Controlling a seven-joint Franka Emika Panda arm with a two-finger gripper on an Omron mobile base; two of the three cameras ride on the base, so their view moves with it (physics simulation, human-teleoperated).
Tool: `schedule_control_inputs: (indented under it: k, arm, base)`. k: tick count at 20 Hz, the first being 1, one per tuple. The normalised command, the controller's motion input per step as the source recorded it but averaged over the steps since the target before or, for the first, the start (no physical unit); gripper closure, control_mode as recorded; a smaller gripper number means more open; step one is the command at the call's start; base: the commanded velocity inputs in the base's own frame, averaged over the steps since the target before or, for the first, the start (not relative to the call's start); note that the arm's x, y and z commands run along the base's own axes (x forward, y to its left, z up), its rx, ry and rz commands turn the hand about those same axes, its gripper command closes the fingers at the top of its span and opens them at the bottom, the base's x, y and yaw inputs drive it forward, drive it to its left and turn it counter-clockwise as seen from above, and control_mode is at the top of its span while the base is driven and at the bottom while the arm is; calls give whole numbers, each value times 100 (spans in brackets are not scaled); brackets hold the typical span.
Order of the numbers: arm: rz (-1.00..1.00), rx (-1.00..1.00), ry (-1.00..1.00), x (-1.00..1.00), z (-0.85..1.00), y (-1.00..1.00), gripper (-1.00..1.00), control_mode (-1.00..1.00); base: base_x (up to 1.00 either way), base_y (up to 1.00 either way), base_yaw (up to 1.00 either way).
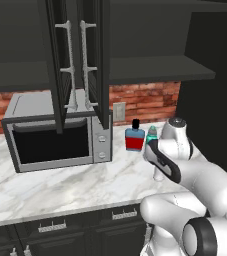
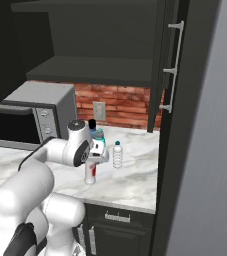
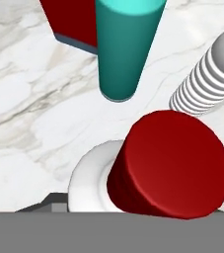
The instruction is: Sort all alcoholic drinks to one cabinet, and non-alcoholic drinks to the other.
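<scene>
Counter (image 1: 60, 185), marble — four bottles, none shelved; sorting all left to do. White bottle (image 2: 90, 172), red cap (image 3: 175, 163): directly under the claw (image 2: 96, 159), whose grip I cannot tell. Teal bottle (image 3: 126, 44), blue bottle (image 1: 134, 136) and clear bottle (image 2: 117, 154) stand near it. Cabinet doors (image 1: 80, 65) open — shelves (image 2: 92, 69) bare.

The end effector (image 2: 91, 161) was viewed from behind-left and behind-right by the two base cameras, both angled forward and down at moderate range. The marble surface (image 1: 60, 185) beneath it and the microwave (image 1: 55, 132) were shared. The hand view was aimed steeply down, very near the red cap (image 3: 175, 165).
</scene>
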Motion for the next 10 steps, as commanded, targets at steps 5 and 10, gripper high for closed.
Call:
schedule_control_inputs:
  k: [5,10]
  arm:
    - [0,4,-12,0,-27,-1,100,-100]
    - [0,2,-2,0,-5,0,100,-100]
  base:
    - [0,0,0]
    - [0,0,0]
